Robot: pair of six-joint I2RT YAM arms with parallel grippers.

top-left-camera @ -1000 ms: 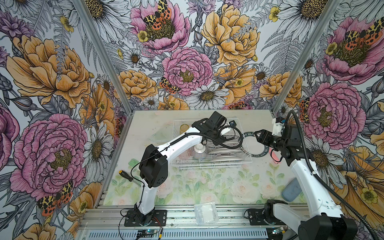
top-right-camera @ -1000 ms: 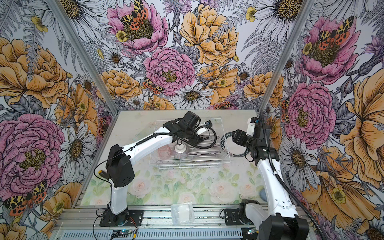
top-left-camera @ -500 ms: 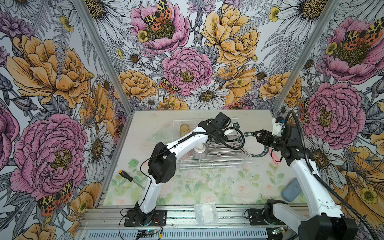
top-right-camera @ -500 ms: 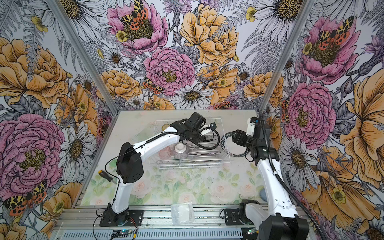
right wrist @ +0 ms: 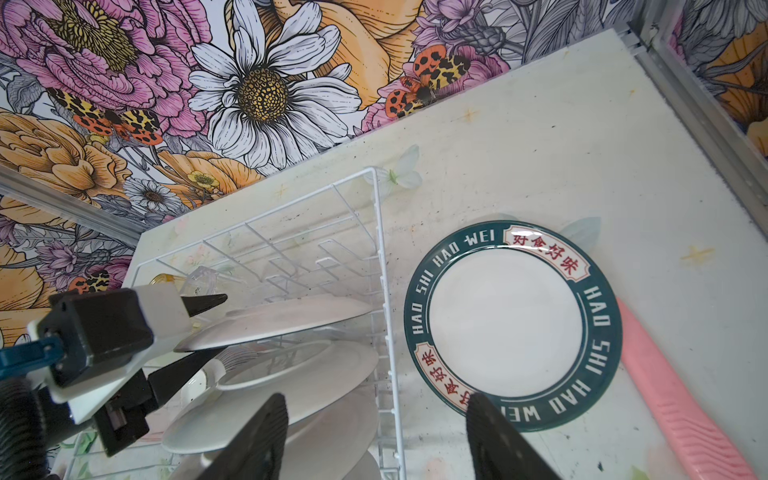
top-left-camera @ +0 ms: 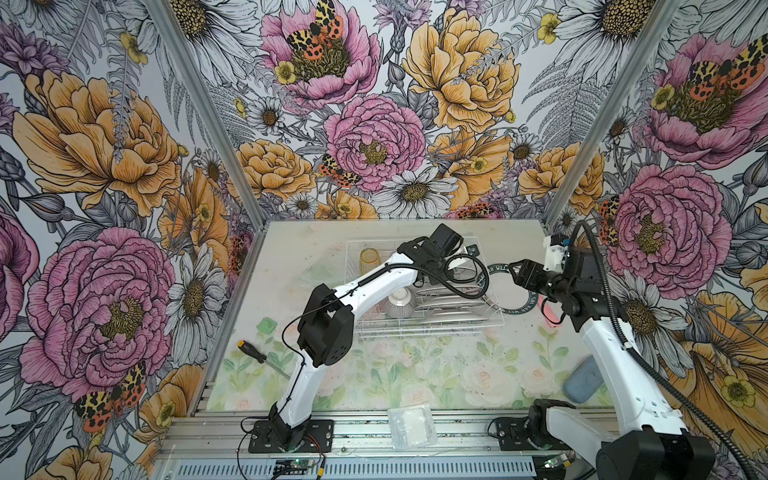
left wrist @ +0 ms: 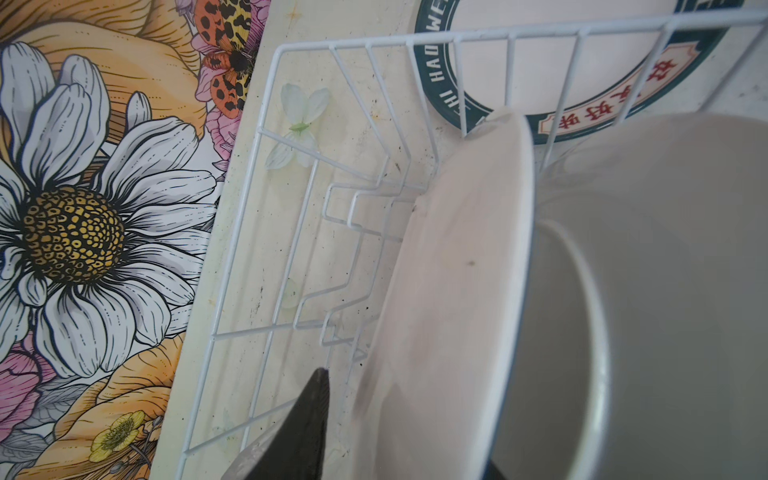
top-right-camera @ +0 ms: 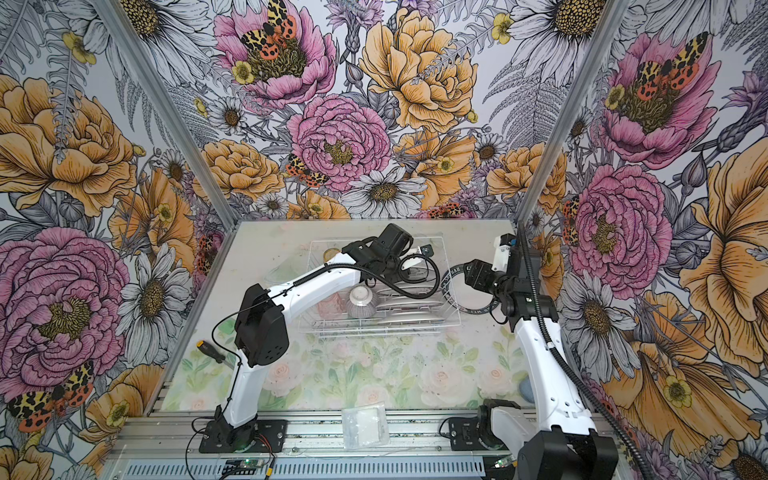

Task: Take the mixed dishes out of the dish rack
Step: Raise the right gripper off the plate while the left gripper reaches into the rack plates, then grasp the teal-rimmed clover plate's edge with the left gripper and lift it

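white ceramic plate (right wrist: pixel 299 318) straddled by left gripper (right wrist: pixel 224 324)
rim met edge-on inside the white wire dish rack (right wrist: pixel 379 232); pinch cannot be told; right gripper (right wrist: pixel 376 397) spread, empty.

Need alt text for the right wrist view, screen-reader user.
A round white plate with a dark teal lettered rim lies flat on the pale table, just outside the white wire dish rack. Inside it, white plates lean in slots; the left end effector straddles the uppermost one's edge. The right end effector hangs open in the foreground.
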